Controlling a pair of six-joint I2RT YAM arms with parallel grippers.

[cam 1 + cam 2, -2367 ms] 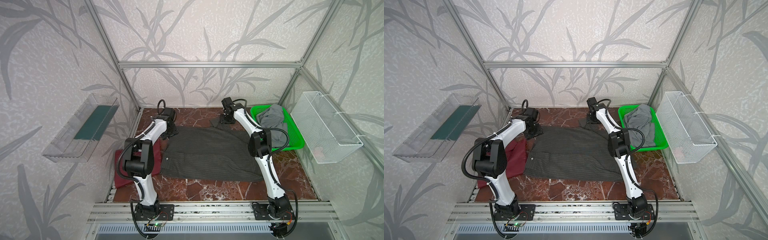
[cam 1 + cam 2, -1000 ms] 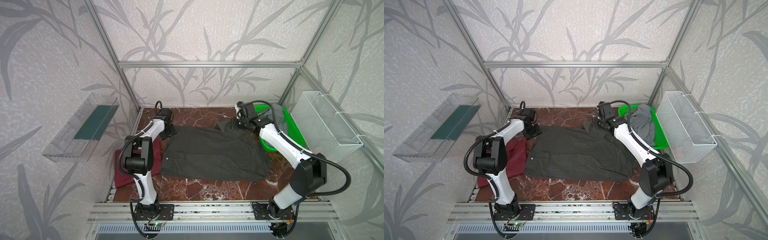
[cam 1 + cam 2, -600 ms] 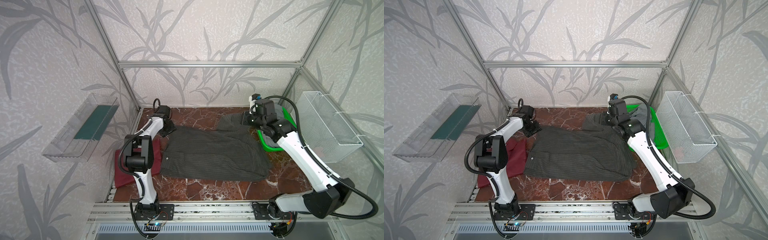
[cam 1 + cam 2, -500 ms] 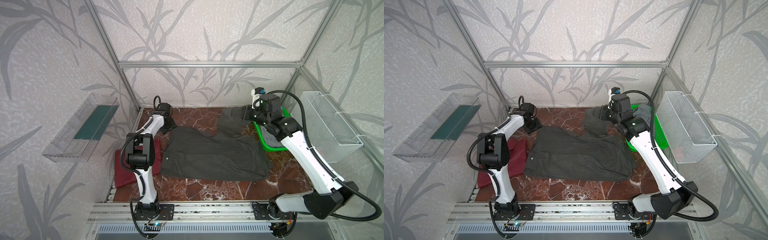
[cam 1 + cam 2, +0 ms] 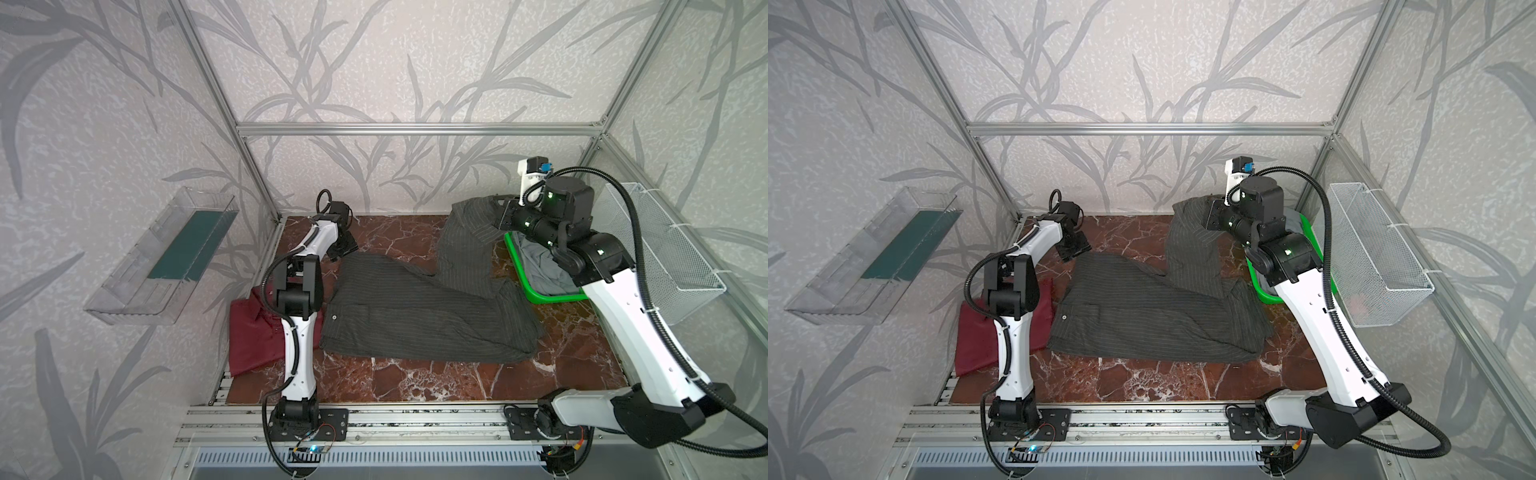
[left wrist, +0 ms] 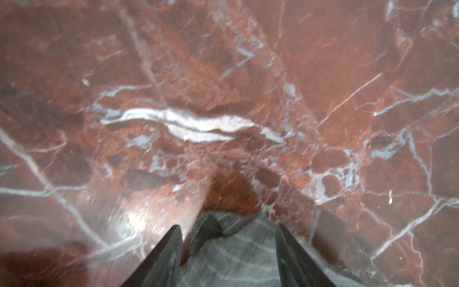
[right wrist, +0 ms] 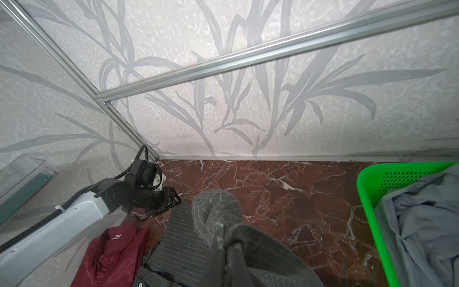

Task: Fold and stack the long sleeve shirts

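- Found the charcoal pinstriped shirt (image 5: 415, 307) spread flat over the middle of the red marble surface (image 5: 415, 374), with a white button (image 5: 334, 317) showing near its left edge.
- Saw one sleeve of it pulled up off the surface at the far right, hanging as a creased column from the right tool (image 5: 500, 216).
- Noted the right tool clamped fully closed on that sleeve, the cloth bunched over its tips in the right wrist view (image 7: 231, 246).
- Placed that tool raised clear of the surface, by the far left corner of the green basket (image 5: 540, 297).
- Found the left tool (image 5: 343, 249) low at the far left corner of the charcoal pinstriped shirt, jaws standing apart.
- Saw, in the left wrist view, a striped corner of the shirt lying between the two fingers (image 6: 166, 256), with a gap beside one of them, so the cloth not pinched.
- Found the maroon shirt (image 5: 253, 332) folded at the left edge of the surface, partly hidden behind the left arm and just beside the charcoal one; could not tell whether the two touched.
- Saw a pale grey-blue garment (image 5: 540, 266) heaped in the green basket.
- Noted a wire basket (image 5: 665, 249) on the right wall and a clear tray (image 5: 166, 253) on the left wall.
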